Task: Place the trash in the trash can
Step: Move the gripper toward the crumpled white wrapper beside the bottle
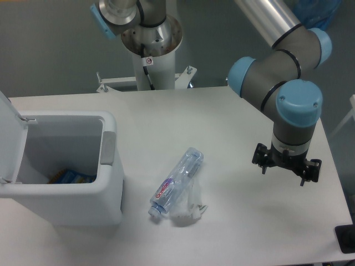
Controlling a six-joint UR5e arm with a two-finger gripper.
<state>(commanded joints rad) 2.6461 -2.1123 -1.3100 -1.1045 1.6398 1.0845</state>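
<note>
- the surface (233, 127) is a white table, and it carries everything we care about here.
- the trash can (108, 191) sits at the left edge with its lid (10, 138) swung up and open; we see something blue and yellow already lying at the bottom.
- the arm (288, 61) reaches in from the upper right, wrist pointing down over the right side of the surface.
- the bottle (176, 182) lies on its side near the middle, cap toward us, between the can and the arm, clear of both.
- the wad (191, 206) rests touching the bottle's right side, near the cap end.
- the gripper (287, 169) hangs above the surface, well apart from both items and holding nothing; from this angle we cannot tell how wide its fingers stand.
- we judge we are at the approach step, with no item picked yet and both pieces left to bin.
- next we would need to travel left, descend over one item, and grip across the bottle's narrow body without dragging the wad along.
</note>
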